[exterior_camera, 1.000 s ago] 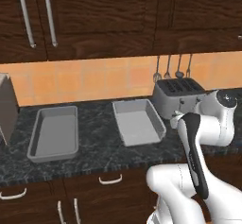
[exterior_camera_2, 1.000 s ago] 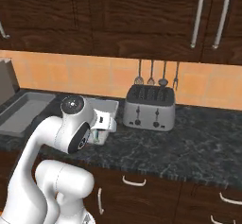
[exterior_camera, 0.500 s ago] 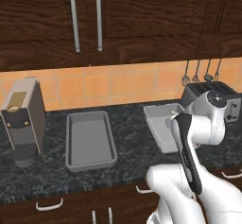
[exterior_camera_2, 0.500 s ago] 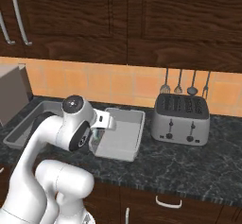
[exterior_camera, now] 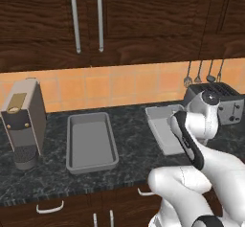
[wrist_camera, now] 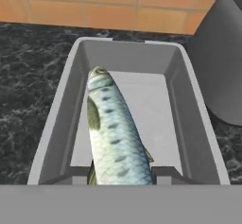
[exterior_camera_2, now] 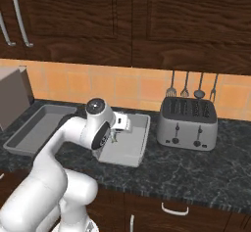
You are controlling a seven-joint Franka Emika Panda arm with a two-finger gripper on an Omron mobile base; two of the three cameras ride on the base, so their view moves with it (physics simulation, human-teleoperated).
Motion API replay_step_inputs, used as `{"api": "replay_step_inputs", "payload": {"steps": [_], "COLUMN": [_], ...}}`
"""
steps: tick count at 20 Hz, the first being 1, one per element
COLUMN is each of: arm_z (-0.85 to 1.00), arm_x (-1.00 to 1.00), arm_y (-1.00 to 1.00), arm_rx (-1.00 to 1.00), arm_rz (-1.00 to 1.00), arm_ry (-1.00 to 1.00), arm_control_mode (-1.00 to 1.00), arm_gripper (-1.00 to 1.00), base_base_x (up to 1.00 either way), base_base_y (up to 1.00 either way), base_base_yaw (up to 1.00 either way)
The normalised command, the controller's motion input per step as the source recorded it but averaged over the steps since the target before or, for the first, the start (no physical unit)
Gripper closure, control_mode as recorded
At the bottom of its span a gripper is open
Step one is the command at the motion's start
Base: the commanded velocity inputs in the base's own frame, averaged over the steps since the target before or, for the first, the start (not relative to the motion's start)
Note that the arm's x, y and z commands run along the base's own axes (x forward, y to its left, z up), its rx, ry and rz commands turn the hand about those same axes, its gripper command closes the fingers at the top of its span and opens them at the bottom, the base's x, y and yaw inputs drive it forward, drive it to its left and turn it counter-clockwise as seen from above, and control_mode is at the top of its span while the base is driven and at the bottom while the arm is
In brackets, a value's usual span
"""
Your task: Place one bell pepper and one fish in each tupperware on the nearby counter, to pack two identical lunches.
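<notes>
In the hand view a silver-green fish (wrist_camera: 116, 133) runs up from between my finger tips, and my gripper (wrist_camera: 122, 173) is shut on it. The fish hangs over the right tupperware (wrist_camera: 189, 119), a light-grey tray with nothing else inside. From the right base view my gripper (exterior_camera_2: 115, 134) sits above that tupperware's (exterior_camera_2: 135, 148) near left part. A second tupperware (exterior_camera: 91, 142) lies to the left with nothing in it, also seen as the left tray (exterior_camera_2: 37, 128) in the right base view. Both trays rest on the dark speckled counter (exterior_camera_2: 196, 167).
A steel toaster (exterior_camera_2: 188, 123) stands right of the trays, with utensils hanging on the orange tiled wall behind it. A grey coffee machine (exterior_camera: 24, 120) stands at the counter's left end. Dark wooden cabinets hang overhead.
The whole scene has slid rightward in both base views, so the base has moved left; the coffee machine came into view. The arm has changed its pose with the fish.
</notes>
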Motion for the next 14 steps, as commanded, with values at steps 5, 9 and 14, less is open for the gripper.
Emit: {"api": "replay_step_inputs", "payload": {"steps": [5, 9, 14], "arm_z": [-0.37, -0.39, -0.57], "arm_x": [0.46, 0.53, 0.5], "arm_y": [-0.3, -0.05, 0.0], "arm_rx": [0.03, 0.0, -0.01], "arm_rz": [0.04, 0.04, 0.0], "arm_ry": [0.11, -0.02, -0.01], "arm_control_mode": [-1.0, -1.0, -1.0], "arm_gripper": [1.0, 1.0, 1.0], "base_base_x": [0.0, 0.0, 0.0], "base_base_y": [0.0, 0.0, 0.0], "base_base_yaw": [0.0, 0.0, 0.0]}}
